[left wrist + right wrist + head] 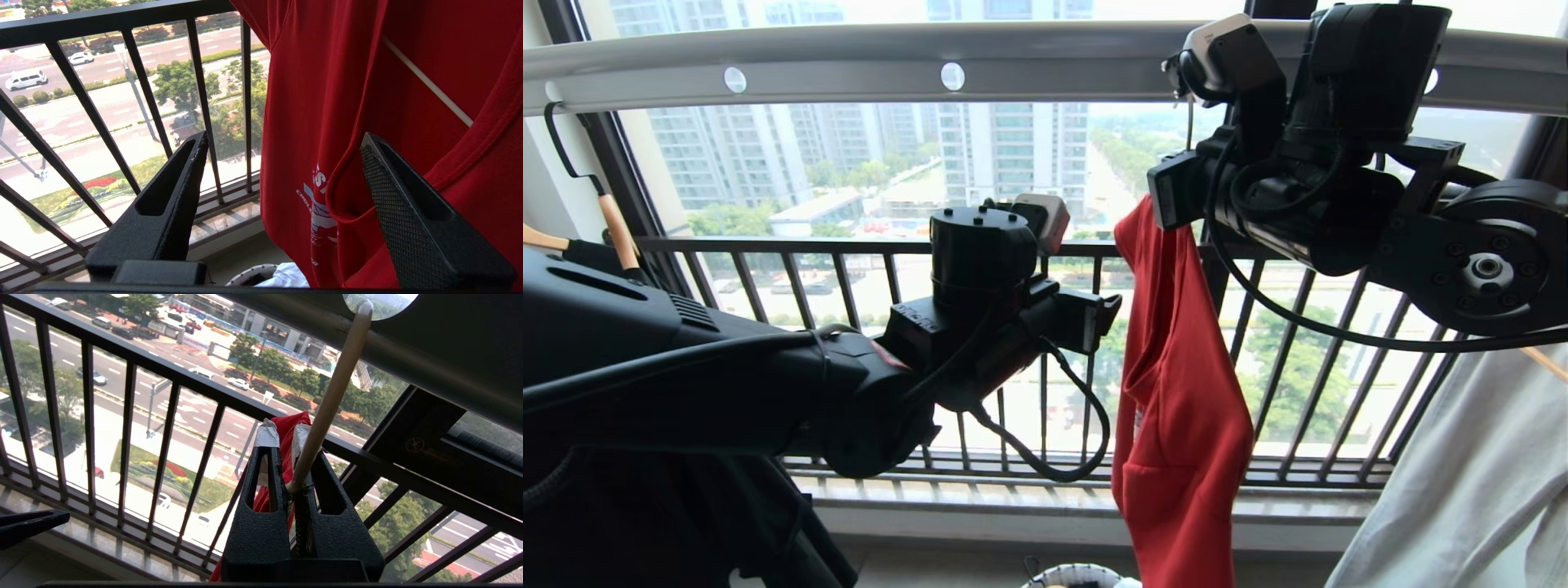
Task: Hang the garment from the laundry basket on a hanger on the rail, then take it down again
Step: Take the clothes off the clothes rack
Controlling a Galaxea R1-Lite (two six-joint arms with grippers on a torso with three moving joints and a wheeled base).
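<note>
Right gripper (286, 437) jaws clench the hanger (327, 404), seemingly with garment (347, 102) cloth between; left gripper (282, 143) jaws released, straddling the garment's edge.

Dark window railing (866, 245) across the window, wooden hanger (617, 229) far left, black shirt (768, 523) below it, white garment (1462, 490) at right, towers (1013, 147) outside.

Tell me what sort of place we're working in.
Probably a high-rise apartment balcony used for drying laundry: a drying rail overhead, a barred window railing over streets far below, and a red T-shirt hanging.
</note>
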